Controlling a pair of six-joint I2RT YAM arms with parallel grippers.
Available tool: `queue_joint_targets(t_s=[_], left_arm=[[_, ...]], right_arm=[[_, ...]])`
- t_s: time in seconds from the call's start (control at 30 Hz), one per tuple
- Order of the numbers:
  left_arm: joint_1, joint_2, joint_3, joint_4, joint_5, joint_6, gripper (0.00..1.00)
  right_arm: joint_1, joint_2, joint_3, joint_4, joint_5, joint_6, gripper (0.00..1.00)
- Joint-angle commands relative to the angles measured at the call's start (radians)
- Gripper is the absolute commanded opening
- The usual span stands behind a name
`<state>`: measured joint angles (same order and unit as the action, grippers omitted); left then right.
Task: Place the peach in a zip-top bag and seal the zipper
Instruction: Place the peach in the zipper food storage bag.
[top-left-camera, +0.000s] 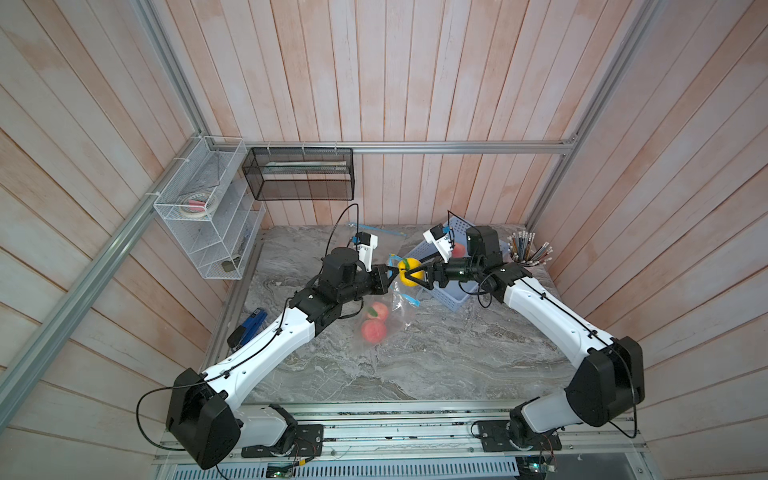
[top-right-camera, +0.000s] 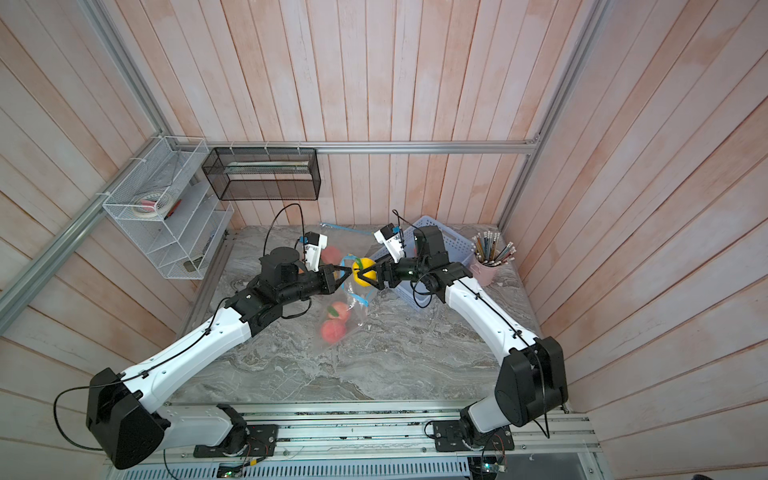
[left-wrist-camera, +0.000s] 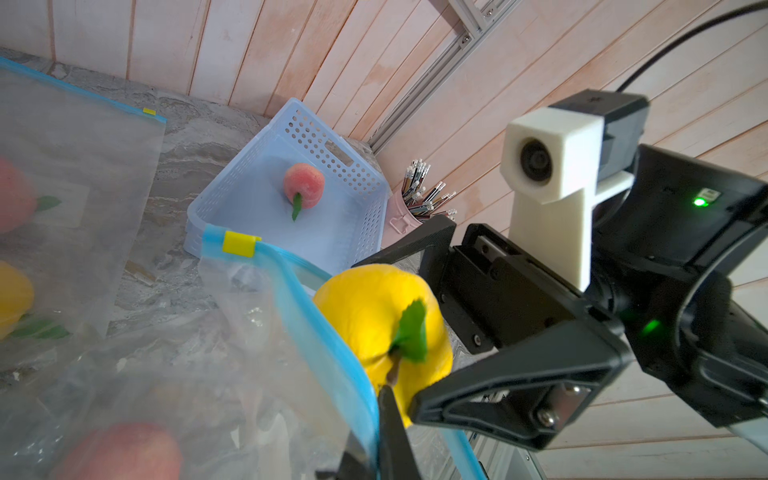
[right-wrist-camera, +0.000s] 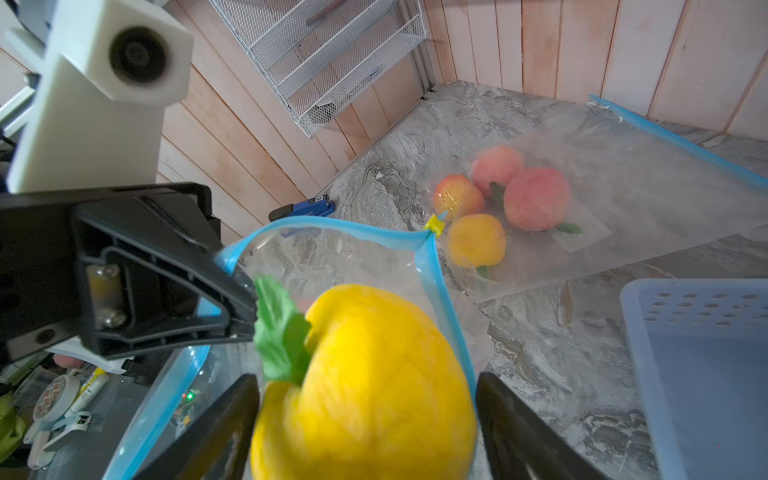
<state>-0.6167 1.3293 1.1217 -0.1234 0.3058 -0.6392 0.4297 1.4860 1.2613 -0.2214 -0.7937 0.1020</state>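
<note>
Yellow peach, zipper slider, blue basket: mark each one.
yellow peach (right-wrist-camera: 374, 374), right wrist view, middle of skin.
zipper slider (left-wrist-camera: 239, 243), left wrist view, yellow clip face.
blue basket (left-wrist-camera: 320, 133), left wrist view, perforated wall.

Marble tabletop (top-left-camera: 436, 353) with blue basket (left-wrist-camera: 316, 137), pencil cup (top-right-camera: 488, 270), flat bag (right-wrist-camera: 644, 166), perhaps a stapler (top-left-camera: 249, 326)

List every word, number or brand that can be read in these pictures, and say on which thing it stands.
Nothing here can be read.
On the blue stapler: a small white label, too small to read.
On the flat bag: a white patch, no legible print.
On the tape roll in the wire rack: markings, blurred.
</note>
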Motion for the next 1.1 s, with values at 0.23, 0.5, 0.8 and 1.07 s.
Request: queue_joint_targets(t_s=[0.23,0.5,0.8,1.07], left_arm=[[-0.003,-0.026,-0.017,-0.004,-0.052,0.031,0.0],[-0.002,-0.053,-0.019,-0.019,-0.068,0.059,0.0],[0.0,-0.029,-0.005,-0.008,-0.056,0.053,0.0],[0.0,-0.019,0.004,-0.013,-0.072,0.055,0.0]], right_arm=[[-0.029,-0.082,-0.009,0.085,0.126,0.081,0.9],[-0.098,-0.076,-0.042,0.111,0.294,0.169,0.89],[-0.015,-0.041,-0.018,0.041,0.228,0.054,0.88],[0.072,0.028,0.049,-0.099,0.319,-0.053,0.87]])
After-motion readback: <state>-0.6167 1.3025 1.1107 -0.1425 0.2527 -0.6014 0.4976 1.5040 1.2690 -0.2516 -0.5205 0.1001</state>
